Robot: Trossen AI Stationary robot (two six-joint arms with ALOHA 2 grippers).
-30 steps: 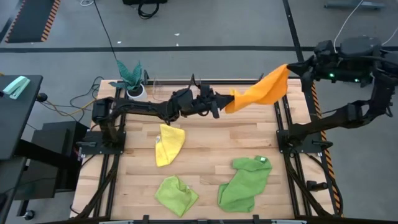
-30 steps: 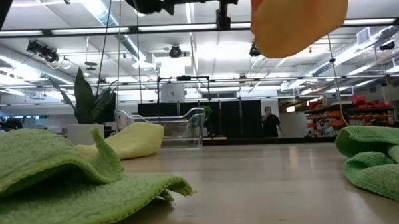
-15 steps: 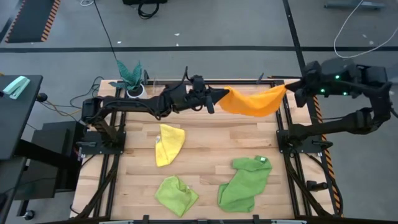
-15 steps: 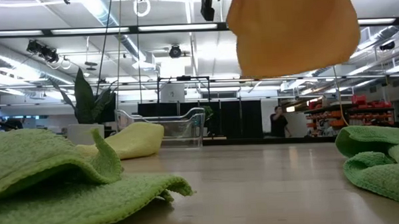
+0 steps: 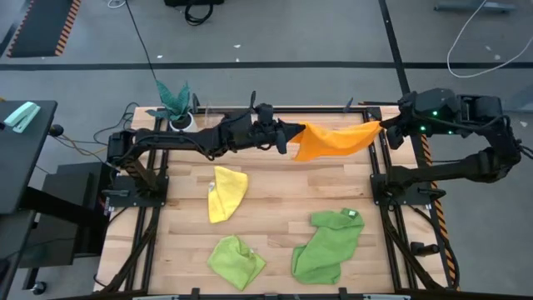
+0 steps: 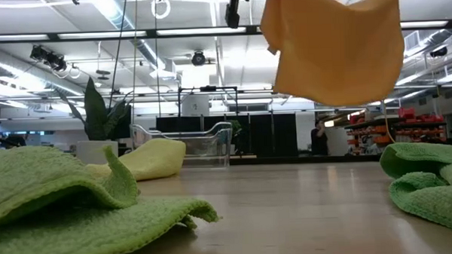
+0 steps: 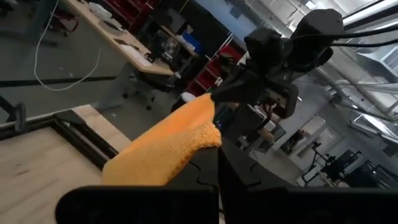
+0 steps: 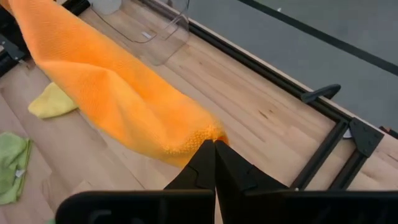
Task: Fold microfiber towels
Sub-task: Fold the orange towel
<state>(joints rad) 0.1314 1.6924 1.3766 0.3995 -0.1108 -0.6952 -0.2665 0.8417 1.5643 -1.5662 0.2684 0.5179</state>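
Note:
The orange towel [image 5: 333,140] hangs stretched in the air over the table's far part, between my left gripper [image 5: 291,133] and my right gripper [image 5: 383,127]; both are shut on it. In the low view it hangs as a sheet [image 6: 336,48] high above the table. The yellow towel [image 5: 226,192] lies crumpled at the table's middle left. The lime green towel [image 5: 236,258] lies at the near edge. The larger mid-green towel [image 5: 329,243] with its white tag [image 5: 351,214] lies at the near right. My left gripper pinches one corner of the orange towel [image 7: 205,138] between its two fingers, coming level from the table's left. My right gripper pinches the opposite corner [image 8: 208,138] between its two fingers, coming slanting down from the table's right. The towel is lifted clear and sags a little between the two.
A teal-leaved plant in a white pot [image 5: 176,107] stands at the far left corner. A clear plastic bin [image 8: 158,31] stands at the far edge. Black frame rails [image 5: 379,179] run along the table's sides. Bare wood [image 5: 283,196] lies under the hanging towel.
My right gripper has come down and toward the table's left, and my left gripper has drawn back a little toward the far left. The orange towel, first slanting steeply up to the right, now hangs spread out nearly level between them.

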